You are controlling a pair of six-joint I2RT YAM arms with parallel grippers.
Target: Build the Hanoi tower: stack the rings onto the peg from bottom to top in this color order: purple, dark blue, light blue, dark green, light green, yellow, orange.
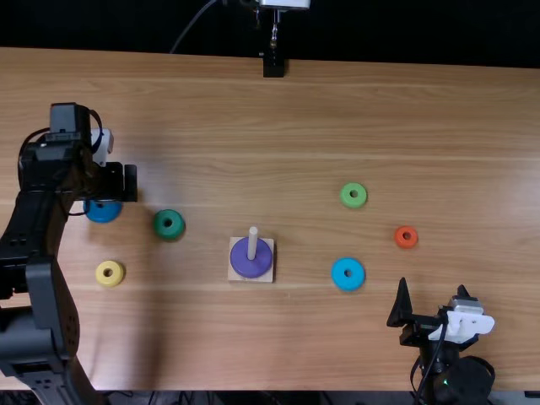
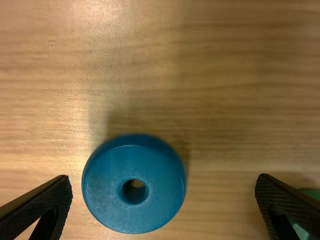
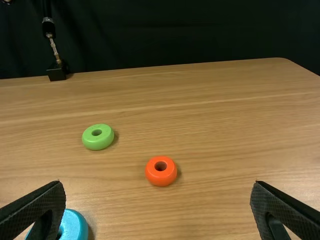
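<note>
Wide apart and empty, the fingers of the left gripper [image 2: 164,180] are poised above the dark blue ring [image 2: 137,215], toward the left edge of the table [image 1: 253,110]. The purple ring [image 1: 251,263] is already seated on the peg [image 1: 252,243], nearer the near edge than the far. Dark blue seems due: it must be straddled, pinched, lifted and centred over the peg. By the near edge, the right gripper [image 1: 432,285] is spread, nothing held.

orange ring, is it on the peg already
No, the orange ring lies on the table, apart from the peg, which carries the purple ring.
</note>
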